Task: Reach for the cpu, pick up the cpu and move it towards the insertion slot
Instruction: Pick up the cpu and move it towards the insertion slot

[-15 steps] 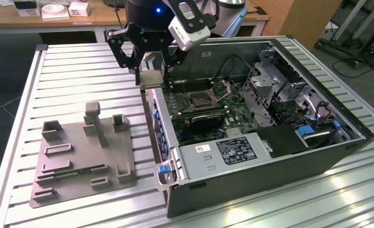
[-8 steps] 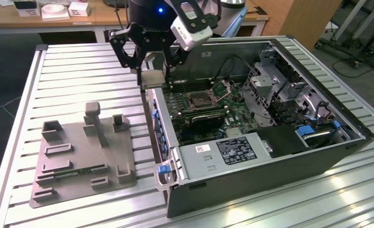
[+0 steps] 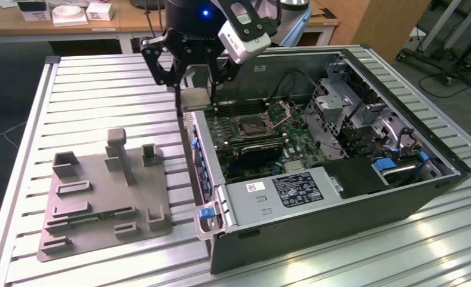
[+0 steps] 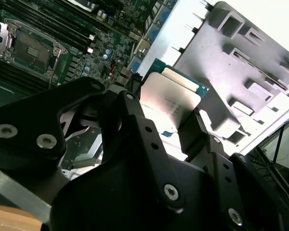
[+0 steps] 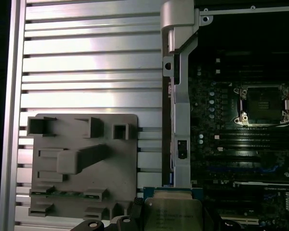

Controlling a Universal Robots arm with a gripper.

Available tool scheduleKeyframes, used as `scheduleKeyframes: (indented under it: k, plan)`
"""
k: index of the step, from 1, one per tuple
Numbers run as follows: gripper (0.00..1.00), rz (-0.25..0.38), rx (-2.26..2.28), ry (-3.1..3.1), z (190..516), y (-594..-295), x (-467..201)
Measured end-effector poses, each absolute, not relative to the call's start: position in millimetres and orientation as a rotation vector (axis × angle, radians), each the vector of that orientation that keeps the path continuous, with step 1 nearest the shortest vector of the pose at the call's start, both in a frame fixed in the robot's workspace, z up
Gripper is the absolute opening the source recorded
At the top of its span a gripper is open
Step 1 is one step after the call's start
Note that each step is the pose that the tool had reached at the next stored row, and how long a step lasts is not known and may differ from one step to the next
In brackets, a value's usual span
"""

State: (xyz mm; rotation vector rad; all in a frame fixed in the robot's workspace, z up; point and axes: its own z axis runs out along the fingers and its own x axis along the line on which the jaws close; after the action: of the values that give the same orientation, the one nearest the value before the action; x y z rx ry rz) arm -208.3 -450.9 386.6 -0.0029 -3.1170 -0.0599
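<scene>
My gripper [image 3: 194,84] is shut on the cpu [image 3: 196,98], a thin square chip with a silvery top, and holds it in the air over the open computer case's wall on the exterior view's left. In the second wrist view the cpu [image 4: 172,102] sits between the two black fingers [image 4: 196,132]. It also shows at the edge of the first wrist view, where the cpu [image 5: 176,211] hangs just above the case wall. The insertion slot [image 3: 254,125], a silver-framed square socket with a dark centre and its bracket raised, lies on the motherboard inside the case, apart from the chip; both wrist views show this slot [image 4: 31,48] [image 5: 262,103].
A grey fixture plate [image 3: 100,197] with upright blocks and a green memory strip [image 3: 100,216] lies on the slatted metal table, on the exterior view's left of the case [image 3: 339,215]. Black memory slots, cables and a drive cage crowd the case interior.
</scene>
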Motion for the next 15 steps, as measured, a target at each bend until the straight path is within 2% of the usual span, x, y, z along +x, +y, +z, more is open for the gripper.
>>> scheduleKeyframes:
  k: [15]
  plan:
    - [0.55, -0.060, -0.003, -3.117, 386.6, -450.9, -200.6]
